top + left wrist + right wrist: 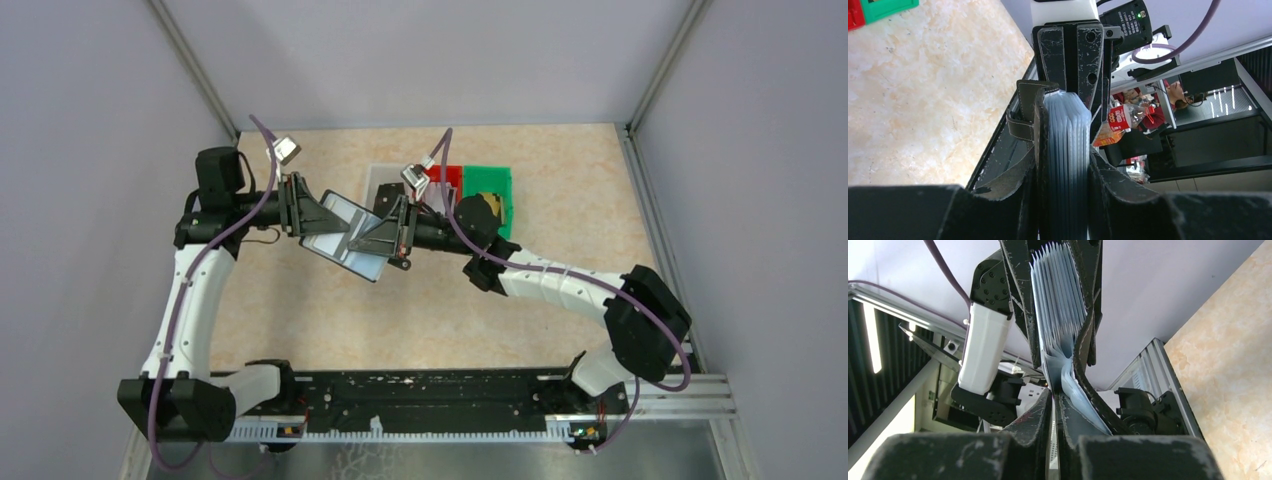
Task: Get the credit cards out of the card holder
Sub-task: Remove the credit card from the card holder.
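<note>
The card holder hangs open in mid-air above the middle of the table, held between both grippers. My left gripper is shut on its stack of pale blue-grey sleeves and black cover, with the strap tab on the left. My right gripper faces it from the other side. In the right wrist view my right gripper is shut on a thin silvery-white sheet seen edge-on, apparently a credit card, at the foot of the fanned sleeves. Other cards are hidden.
A white bin, a red bin and a green bin stand side by side at the back of the tan table. Grey walls close off the left, back and right sides.
</note>
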### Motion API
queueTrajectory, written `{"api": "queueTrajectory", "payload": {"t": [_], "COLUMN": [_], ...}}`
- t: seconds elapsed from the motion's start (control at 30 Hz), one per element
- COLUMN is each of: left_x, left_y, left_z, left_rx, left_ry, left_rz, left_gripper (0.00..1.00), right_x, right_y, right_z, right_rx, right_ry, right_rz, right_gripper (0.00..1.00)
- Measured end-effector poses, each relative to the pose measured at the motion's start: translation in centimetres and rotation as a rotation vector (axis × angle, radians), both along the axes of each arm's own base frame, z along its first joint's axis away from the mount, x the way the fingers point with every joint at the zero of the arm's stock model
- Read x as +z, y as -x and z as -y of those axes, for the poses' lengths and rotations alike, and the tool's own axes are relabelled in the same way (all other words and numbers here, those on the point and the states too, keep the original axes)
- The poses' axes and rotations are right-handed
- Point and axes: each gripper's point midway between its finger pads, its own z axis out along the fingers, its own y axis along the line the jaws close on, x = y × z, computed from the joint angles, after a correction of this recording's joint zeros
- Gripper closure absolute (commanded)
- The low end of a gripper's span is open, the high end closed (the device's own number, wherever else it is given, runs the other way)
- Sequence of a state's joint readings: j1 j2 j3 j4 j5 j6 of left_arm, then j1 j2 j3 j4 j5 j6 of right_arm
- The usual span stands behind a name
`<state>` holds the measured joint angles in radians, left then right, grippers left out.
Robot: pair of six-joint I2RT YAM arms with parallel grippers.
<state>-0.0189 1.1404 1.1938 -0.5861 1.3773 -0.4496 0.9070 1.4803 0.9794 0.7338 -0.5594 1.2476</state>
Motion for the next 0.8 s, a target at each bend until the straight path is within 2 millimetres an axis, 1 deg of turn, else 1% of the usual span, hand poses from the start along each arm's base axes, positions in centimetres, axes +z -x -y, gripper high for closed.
{"api": "queueTrajectory", "payload": {"t": [0.03, 0.13, 0.27, 0.33, 0.43, 0.5, 0.8], "left_x": [-0.04, -0.14, 0.0, 0.11, 0.15, 0.14, 0.19], "left_y": [0.04, 0.14, 0.21, 0.31, 0.37, 0.33, 0.3], "left_z": [0.01, 0.02, 0.03, 0.04, 0.04, 0.0, -0.1], "left_rx": [-0.003, -0.009, -0.014, -0.015, -0.017, -0.014, -0.013], "left_ry": [0.002, 0.008, 0.012, 0.014, 0.015, 0.015, 0.017], "left_rz": [-0.004, -0.013, -0.006, -0.002, -0.002, -0.002, -0.004], "left_gripper": [0.63, 0.6, 0.59, 0.6, 0.66, 0.67, 0.6], "right_x": [-0.04, -0.1, -0.04, -0.04, -0.1, -0.18, -0.48], "right_y": [0.0, 0.04, 0.05, -0.01, -0.09, -0.18, -0.35], "right_z": [0.01, 0.03, 0.05, 0.08, 0.15, 0.19, 0.7], "right_rx": [0.0, 0.003, 0.003, -0.001, -0.008, -0.016, -0.047], "right_ry": [0.0, 0.0, -0.004, -0.008, -0.015, -0.018, -0.029], "right_rz": [-0.004, -0.014, -0.02, -0.023, -0.026, -0.027, -0.028], "right_gripper": [1.0, 1.0, 1.0, 1.0, 1.0, 1.0, 1.0]}}
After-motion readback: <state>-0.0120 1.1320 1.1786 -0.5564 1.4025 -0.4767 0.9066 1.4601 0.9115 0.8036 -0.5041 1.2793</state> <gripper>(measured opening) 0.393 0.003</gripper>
